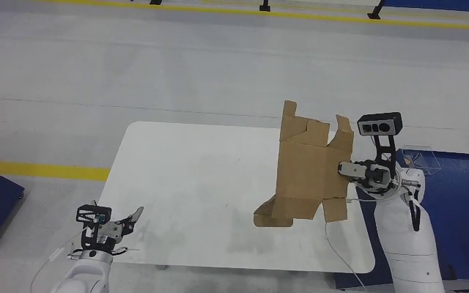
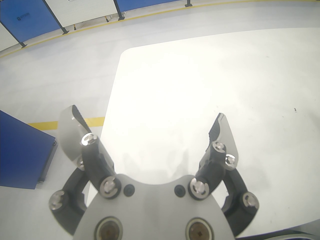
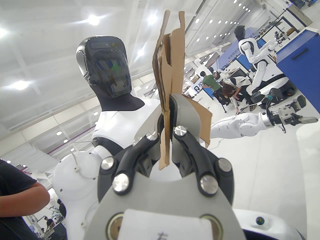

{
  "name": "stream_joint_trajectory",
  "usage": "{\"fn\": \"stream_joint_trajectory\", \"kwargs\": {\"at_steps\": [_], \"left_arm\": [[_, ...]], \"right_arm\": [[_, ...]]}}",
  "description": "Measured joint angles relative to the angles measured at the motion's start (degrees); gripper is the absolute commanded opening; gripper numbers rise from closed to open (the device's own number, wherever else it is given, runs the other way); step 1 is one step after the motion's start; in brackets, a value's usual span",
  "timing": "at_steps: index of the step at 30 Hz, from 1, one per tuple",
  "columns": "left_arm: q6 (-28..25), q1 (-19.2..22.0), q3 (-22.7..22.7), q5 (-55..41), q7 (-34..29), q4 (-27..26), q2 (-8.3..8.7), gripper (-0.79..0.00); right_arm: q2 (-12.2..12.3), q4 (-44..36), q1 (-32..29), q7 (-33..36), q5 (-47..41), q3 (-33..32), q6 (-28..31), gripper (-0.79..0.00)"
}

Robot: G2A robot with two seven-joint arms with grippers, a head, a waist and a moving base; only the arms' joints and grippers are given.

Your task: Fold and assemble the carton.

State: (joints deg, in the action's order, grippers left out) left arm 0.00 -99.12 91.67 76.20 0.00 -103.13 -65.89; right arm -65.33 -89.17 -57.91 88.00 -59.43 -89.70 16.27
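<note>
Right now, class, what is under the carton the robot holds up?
The white table lies under the carton, which the right pincer grips. Tabletop shows around it; the patch the carton covers cannot be seen.

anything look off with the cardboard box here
The carton hangs flat in the air over the table, pinched at one edge by the right tool; one lower flap is bent out of line with the sheet.
</note>
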Motion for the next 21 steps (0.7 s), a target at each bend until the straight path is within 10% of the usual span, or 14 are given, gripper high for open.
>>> {"fn": "stream_joint_trajectory", "kwargs": {"at_steps": [9,21], "left_arm": [[0.0,0.0,0.0,0.0,0.0,0.0,0.00,0.000],[0.0,0.0,0.0,0.0,0.0,0.0,0.00,0.000]], "right_arm": [[0.6,-5.5,0.5,-2.1,5.9,-2.1,2.1,-0.785],[5.4,-27.9,-5.7,-25.0,64.7,-13.6,25.0,-0.785]]}}
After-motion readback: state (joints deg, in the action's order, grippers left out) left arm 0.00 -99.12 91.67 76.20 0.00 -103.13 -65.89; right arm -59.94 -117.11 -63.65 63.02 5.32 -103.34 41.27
